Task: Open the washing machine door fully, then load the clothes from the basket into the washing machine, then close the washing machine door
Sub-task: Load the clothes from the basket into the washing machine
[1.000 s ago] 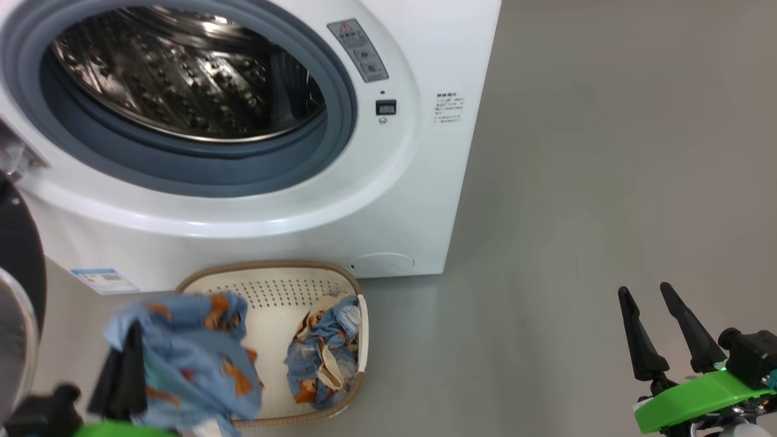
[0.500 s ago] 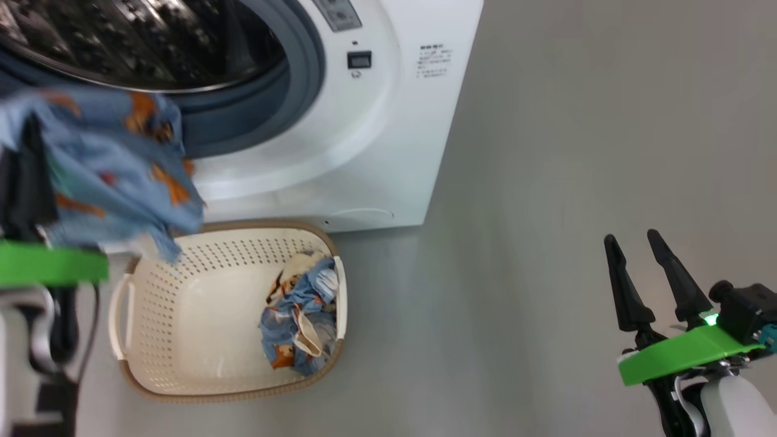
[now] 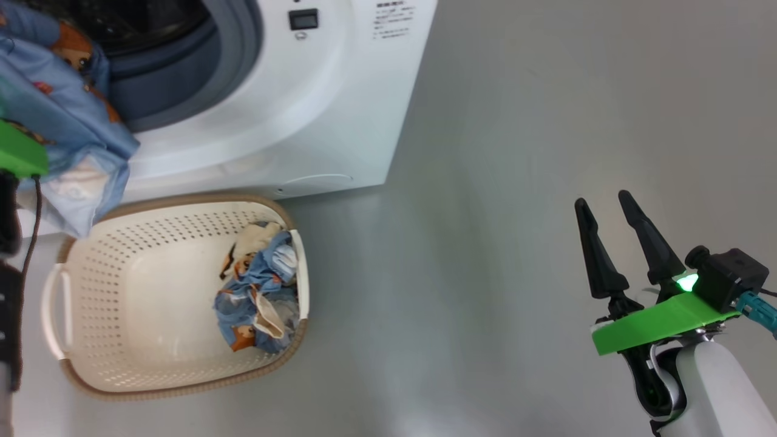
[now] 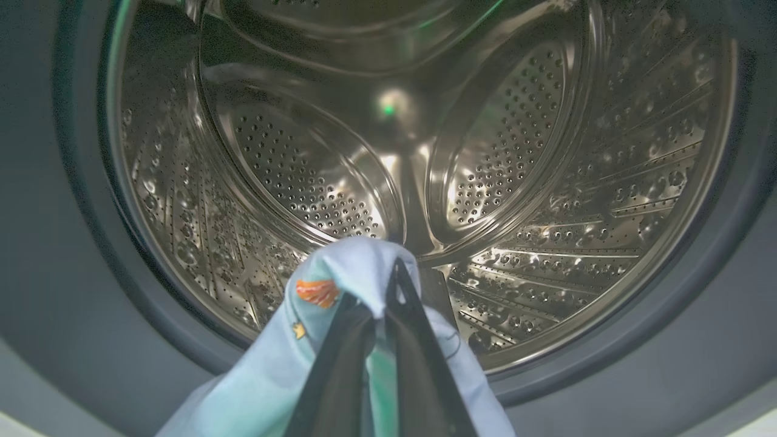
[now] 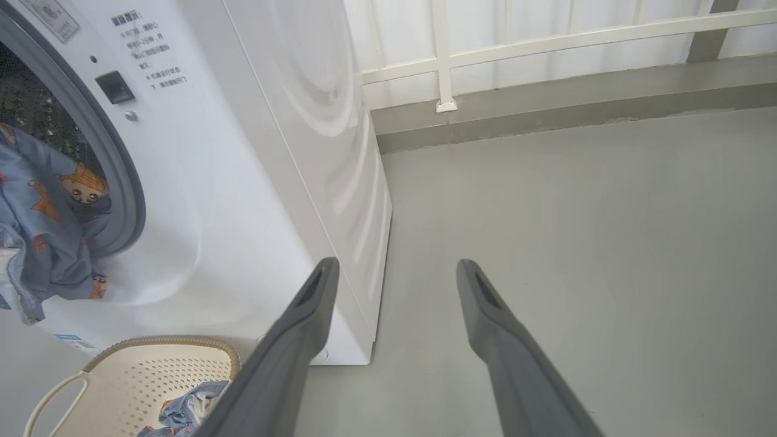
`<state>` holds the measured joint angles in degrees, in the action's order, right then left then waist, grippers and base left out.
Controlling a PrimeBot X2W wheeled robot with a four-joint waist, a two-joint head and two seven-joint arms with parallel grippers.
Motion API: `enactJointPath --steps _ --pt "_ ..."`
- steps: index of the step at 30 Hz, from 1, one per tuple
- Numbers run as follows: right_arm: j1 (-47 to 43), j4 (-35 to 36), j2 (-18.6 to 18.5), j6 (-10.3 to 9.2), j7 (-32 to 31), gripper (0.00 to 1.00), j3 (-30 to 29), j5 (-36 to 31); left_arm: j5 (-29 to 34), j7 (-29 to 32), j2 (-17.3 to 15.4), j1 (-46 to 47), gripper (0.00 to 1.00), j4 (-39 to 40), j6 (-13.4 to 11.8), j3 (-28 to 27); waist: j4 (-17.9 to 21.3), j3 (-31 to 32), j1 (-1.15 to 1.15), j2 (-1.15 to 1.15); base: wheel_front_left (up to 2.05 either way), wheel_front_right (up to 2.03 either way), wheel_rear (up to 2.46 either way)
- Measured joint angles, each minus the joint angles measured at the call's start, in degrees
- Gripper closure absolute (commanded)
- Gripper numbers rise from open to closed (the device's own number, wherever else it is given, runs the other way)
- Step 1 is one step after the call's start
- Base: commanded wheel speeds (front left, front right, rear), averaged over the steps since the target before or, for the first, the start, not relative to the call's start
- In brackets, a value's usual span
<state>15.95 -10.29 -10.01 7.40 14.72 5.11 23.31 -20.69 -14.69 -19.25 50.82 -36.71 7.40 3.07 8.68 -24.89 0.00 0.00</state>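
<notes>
Nearest the robot, at four o'clock from its head, the right gripper (image 3: 602,199) hung over grey floor (image 3: 516,182) with its two dark fingers spread apart and nothing between them. I took it to be idle. Farther out, at eight o'clock, the basket (image 3: 139,291) sat on the floor just in front of the washing machine (image 3: 273,109). One crumpled blue bundle of clothes (image 3: 258,285) lay against its three-o'clock wall, and the rest of its bottom was bare.

Beyond that, at ten o'clock, the left gripper (image 4: 383,303) was pinched tight on a pale blue garment (image 4: 358,261) printed with orange figures. The garment drooped at the lip of the machine's mouth, its tail hanging down the white front toward the basket's rim. Straight ahead of those fingers, past the grey gasket (image 4: 67,230), lay the steel drum (image 4: 303,170).

So the loading step was in hand. The next move, I reckoned, called for carrying the garment deeper past the gasket before letting go — released at the lip, it would likely slide back out. The bundle in the basket would need fetching after.
</notes>
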Motion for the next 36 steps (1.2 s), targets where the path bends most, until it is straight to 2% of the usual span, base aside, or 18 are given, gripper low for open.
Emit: enactJointPath --steps 7,12,16,18,23,27,28,30,31,32,33,34,35,36 --pt "1.7 0.1 0.7 0.00 0.0 0.00 1.7 0.5 -5.6 0.7 -2.1 8.1 1.00 -12.7 0.0 5.5 2.8 -2.7 0.00 0.00 0.00 0.00 0.00" --pt "2.9 0.4 1.2 0.00 0.0 0.00 2.5 0.6 -6.9 1.7 -5.0 13.0 1.00 -17.9 0.0 10.0 4.8 -4.5 0.00 0.00 0.00 0.00 0.00" --pt "3.0 0.5 1.7 0.01 0.0 0.00 3.0 0.6 -7.8 1.3 -5.9 17.1 1.00 -19.8 0.0 11.9 6.4 -5.7 0.01 0.00 0.00 0.00 0.00" --pt "3.0 0.5 1.7 0.01 0.0 0.00 3.1 0.6 -7.8 0.5 -6.2 19.6 1.00 -19.6 0.0 12.3 6.9 -6.1 0.00 0.00 0.00 0.00 0.00" --pt "3.2 0.6 2.4 0.01 0.0 0.00 3.3 0.6 -2.9 0.2 -8.1 24.0 1.00 -7.2 -0.7 7.1 7.7 -7.4 0.00 0.00 0.00 0.00 0.00" --pt "3.7 0.6 2.5 0.00 0.0 0.00 3.4 0.6 -0.3 0.3 -6.8 20.8 1.00 -2.4 -1.2 2.2 7.9 -7.7 0.01 0.00 0.00 0.00 0.00" --pt "4.0 0.7 2.5 0.01 0.0 0.00 3.4 0.6 2.0 0.3 -6.6 19.3 1.00 -0.8 -1.1 0.8 7.8 -7.6 0.01 0.00 0.00 0.00 0.00" --pt "4.0 0.6 2.5 0.00 0.0 0.00 3.5 0.6 2.2 0.3 -5.3 18.1 0.99 -0.9 -1.0 -0.4 7.6 -7.3 0.01 0.00 0.00 0.00 0.00" --pt "4.0 0.6 2.4 0.00 0.0 0.00 3.6 0.6 2.7 0.2 -4.7 17.2 0.82 -1.1 -1.0 -0.7 7.4 -7.3 0.01 0.00 0.00 0.00 0.00" --pt "4.0 0.6 2.4 0.00 0.0 0.00 3.6 0.6 2.7 0.0 -4.1 16.3 0.73 -2.0 -0.7 -1.4 7.3 -7.1 0.01 0.00 0.00 0.00 0.00" --pt "4.0 0.6 2.4 0.01 0.0 0.00 3.8 0.6 2.8 0.0 -3.7 15.6 0.73 -2.8 -0.5 -1.7 7.2 -7.0 0.01 0.00 0.00 0.00 0.00" --pt "4.0 0.6 2.4 0.01 0.0 0.00 3.9 0.6 2.9 0.0 -3.4 14.8 0.66 -3.3 -0.5 -1.9 7.1 -6.8 0.01 0.00 0.00 0.00 0.00" --pt "4.0 0.6 2.4 0.01 0.0 0.00 3.9 0.6 2.9 0.0 -3.0 14.5 0.52 -4.1 -0.5 -2.3 7.0 -6.6 0.01 0.00 0.00 0.00 0.00" --pt "4.0 0.6 2.4 0.01 0.0 0.00 3.9 0.6 3.0 0.0 -2.8 14.5 0.01 -4.8 -0.5 -2.3 6.9 -6.5 0.01 0.00 0.00 0.00 0.00"
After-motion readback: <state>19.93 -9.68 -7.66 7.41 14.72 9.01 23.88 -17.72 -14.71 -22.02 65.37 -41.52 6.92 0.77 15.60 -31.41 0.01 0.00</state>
